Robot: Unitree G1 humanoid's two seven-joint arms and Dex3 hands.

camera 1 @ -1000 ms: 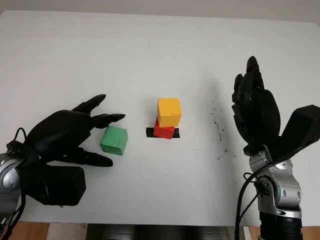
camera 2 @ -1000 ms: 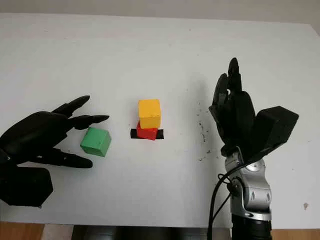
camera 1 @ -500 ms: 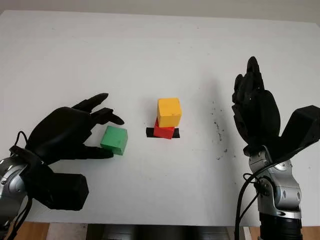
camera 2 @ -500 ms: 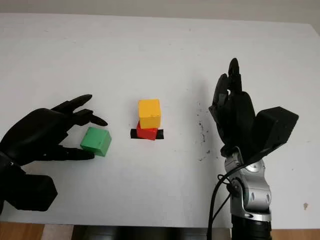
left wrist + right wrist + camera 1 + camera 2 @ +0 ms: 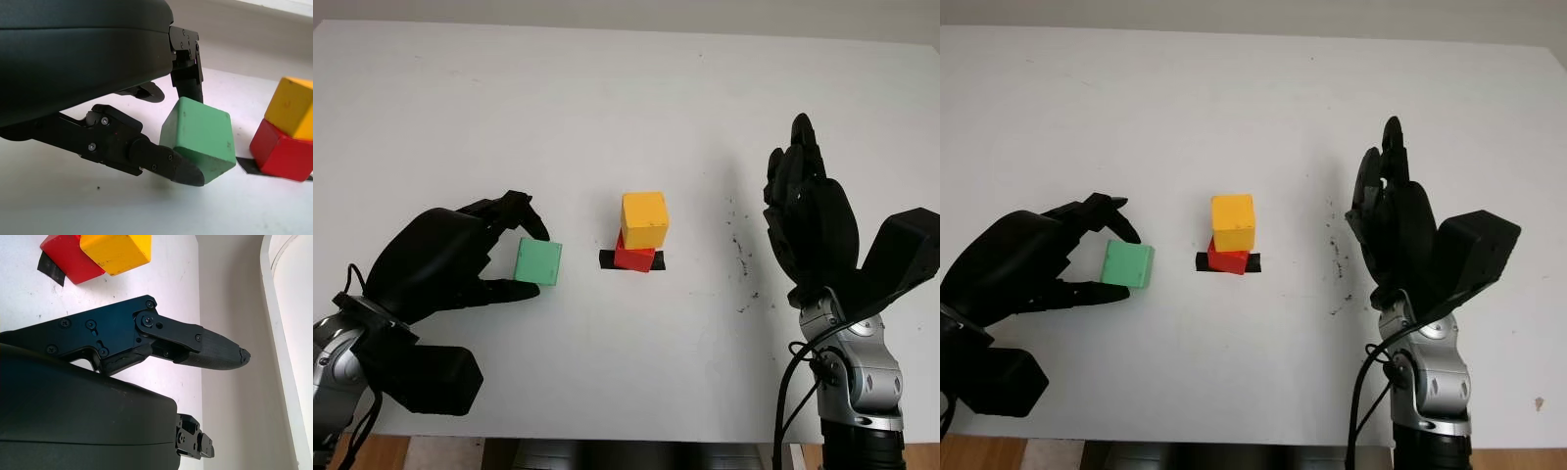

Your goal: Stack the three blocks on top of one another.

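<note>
A yellow block (image 5: 644,218) sits on a red block (image 5: 632,257), which stands on a strip of black tape (image 5: 607,259) at the table's centre. Left of that stack, my left hand (image 5: 505,254) is shut on the green block (image 5: 538,263), pinched between thumb and fingers and tilted just above the table. In the left wrist view the green block (image 5: 199,137) is held between the fingertips (image 5: 181,169), with the yellow block (image 5: 291,107) and red block (image 5: 281,150) beyond it. My right hand (image 5: 808,211) is open, upright to the right of the stack.
The white table (image 5: 607,108) stretches far behind the blocks. Dark specks (image 5: 741,257) mark the surface between the stack and my right hand. The table's front edge (image 5: 636,439) runs near the picture's bottom.
My left hand closed its fingers around the green block and raised it slightly off the table, tilting it. The right hand shifted only a touch.
</note>
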